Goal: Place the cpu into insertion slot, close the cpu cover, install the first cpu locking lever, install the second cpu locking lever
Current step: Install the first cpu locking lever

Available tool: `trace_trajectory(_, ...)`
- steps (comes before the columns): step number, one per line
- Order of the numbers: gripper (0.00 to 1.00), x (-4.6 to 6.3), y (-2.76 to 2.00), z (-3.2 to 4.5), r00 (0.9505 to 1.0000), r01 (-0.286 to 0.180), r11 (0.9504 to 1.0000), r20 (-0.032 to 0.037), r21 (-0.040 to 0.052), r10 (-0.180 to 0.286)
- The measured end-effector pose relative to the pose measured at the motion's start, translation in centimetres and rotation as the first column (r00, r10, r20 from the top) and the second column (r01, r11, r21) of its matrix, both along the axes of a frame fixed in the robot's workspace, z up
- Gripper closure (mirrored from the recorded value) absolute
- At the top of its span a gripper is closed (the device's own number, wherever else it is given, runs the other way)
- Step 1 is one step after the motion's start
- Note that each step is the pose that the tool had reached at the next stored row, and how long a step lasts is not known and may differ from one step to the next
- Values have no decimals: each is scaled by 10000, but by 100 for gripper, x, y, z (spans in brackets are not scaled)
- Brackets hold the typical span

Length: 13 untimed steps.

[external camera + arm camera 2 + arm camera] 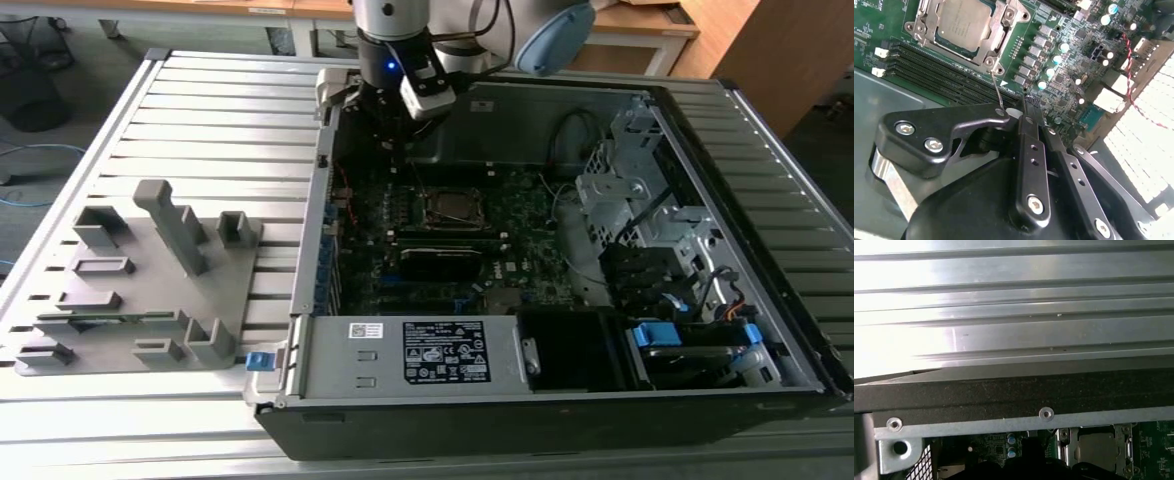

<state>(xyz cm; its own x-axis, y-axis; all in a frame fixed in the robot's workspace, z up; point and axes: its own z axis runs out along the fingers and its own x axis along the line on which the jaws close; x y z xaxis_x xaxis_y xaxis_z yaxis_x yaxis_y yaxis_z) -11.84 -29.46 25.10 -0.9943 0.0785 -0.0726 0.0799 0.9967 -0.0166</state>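
Exterior view: one gripper (395, 148) at upper centre of frame, over motherboard (527, 235). One cpu (454, 207) seated in insertion slot (427, 208) at frame centre, one cpu cover (1001, 32) down around it. Second wrist view: fingers (1027, 130) closed together, tips beside one thin locking lever (996, 87); grip on lever not discernible.

Ribbed, pale-metal table (200, 110) of long parallel slats, spanning most of the exterior view. Behind its far edge, a light wooden desk (641, 20); toward the exterior view's right, a wooden cabinet (767, 55). At the exterior view's left, grey floor (34, 175) with 1 black wire wastebasket (30, 85) and a blue cable (27, 150) trailing near it. Strong white glare across the slats (909, 340) in the first wrist view.
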Motion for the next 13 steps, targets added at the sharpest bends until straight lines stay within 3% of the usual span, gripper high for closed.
trace_trajectory(7, 89, 1, -2, 93, 10000, -7, 10000, 7, 12, 7)
trace_trajectory(8, 89, 2, -2, 93, 10000, -9, 10000, 19, 53, 8)
trace_trajectory(11, 89, -3, -7, 93, 9999, -9, 9994, 104, 351, 5)
trace_trajectory(13, 89, -11, -10, 94, 9999, -11, 9989, 159, 468, 3)
